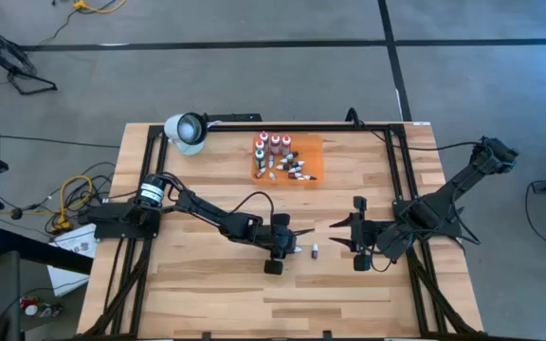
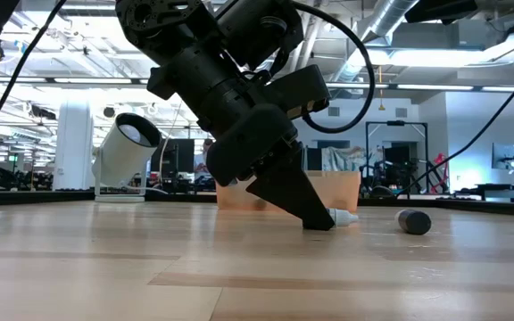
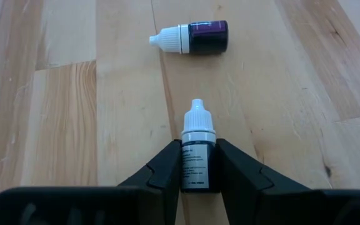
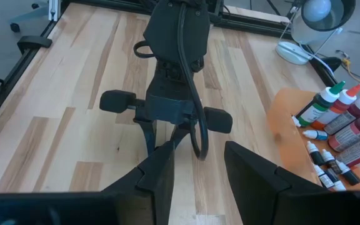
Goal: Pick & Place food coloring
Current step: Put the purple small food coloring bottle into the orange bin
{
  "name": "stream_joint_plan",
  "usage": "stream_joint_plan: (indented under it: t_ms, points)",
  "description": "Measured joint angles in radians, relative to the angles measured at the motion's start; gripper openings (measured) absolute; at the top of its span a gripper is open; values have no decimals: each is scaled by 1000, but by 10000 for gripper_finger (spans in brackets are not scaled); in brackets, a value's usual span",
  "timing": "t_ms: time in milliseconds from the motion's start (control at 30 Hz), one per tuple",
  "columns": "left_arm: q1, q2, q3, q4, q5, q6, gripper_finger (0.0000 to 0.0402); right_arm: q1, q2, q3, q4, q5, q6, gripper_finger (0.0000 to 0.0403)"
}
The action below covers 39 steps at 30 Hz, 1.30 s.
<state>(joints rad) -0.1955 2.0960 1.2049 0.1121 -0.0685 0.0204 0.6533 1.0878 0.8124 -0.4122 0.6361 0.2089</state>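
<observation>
My left gripper is low over the middle of the table, shut on a tiny dark dropper bottle with a white cap. A second dark purple dropper lies on its side on the wood just ahead of it, also seen as a dropper between the two grippers. My right gripper waits open to the right of that one, facing the left arm, fingers spread. Several more food coloring bottles, taller red, green and orange ones and tiny droppers, stand and lie in the open orange bin farther back. My left gripper pinches the dropper's dark labelled body between its two fingers. The fingers lie along the bottle, and the white cap sticks out past the fingertips. The fingers slant down from the table's left. The bottle lies about level at table height.
A white lamp stands at the far left corner of the table, with a black bar running along the far edge. Black frame rails border both sides. Bare wood lies along the near half.
</observation>
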Motion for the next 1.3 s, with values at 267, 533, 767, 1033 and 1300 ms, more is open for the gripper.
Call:
stream_joint_plan:
  t_ms: [267,533,767,1033,1300]
  points:
    - [0,0,0,4,-2,9,83,0,0,0,0,0,0,134]
    - [2,-16,-1,1,-74,33,83,0,0,0,-1,0,0,134]
    - [7,-50,79,-86,-179,111,83,1,1,0,-5,-3,0,132]
    - [72,-53,273,-256,-415,260,83,1,0,0,-5,-6,1,134]
    - [198,-54,350,-357,-470,265,83,1,0,0,-7,-8,1,134]
